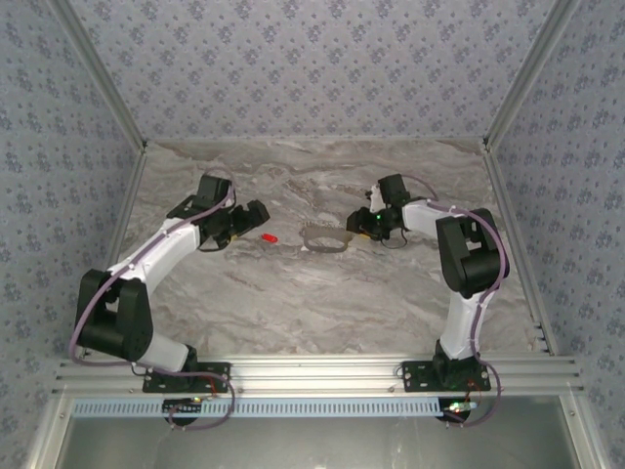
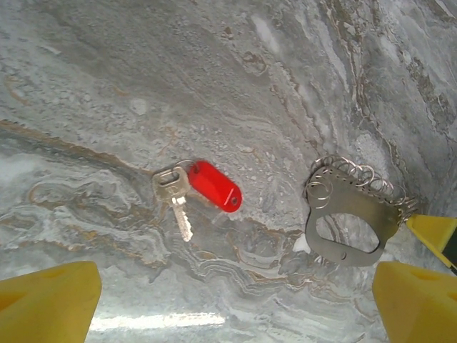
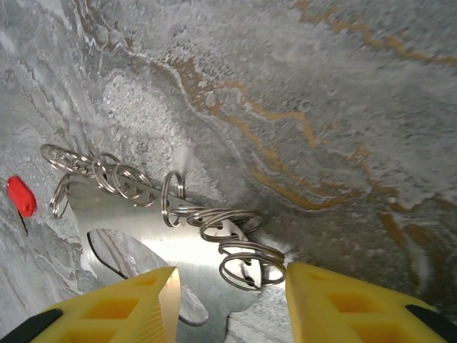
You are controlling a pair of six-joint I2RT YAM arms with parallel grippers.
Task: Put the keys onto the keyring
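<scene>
Left wrist | keys [image 2: 214, 186] on table [image 2: 214, 86] | apart from keyring [image 2: 353, 207] w/ split rings [image 2: 357, 173]

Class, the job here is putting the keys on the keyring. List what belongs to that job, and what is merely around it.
Belongs to the job:
red-tagged keys
keyring
left end effector, open
right end effector, straddling the keyring

Just surroundings:
marble table
patterned walls
aluminium rail

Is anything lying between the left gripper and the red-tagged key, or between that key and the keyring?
Nothing visible does. Only bare marble table separates the open left gripper from the red-tagged key, and that key from the keyring.
</scene>
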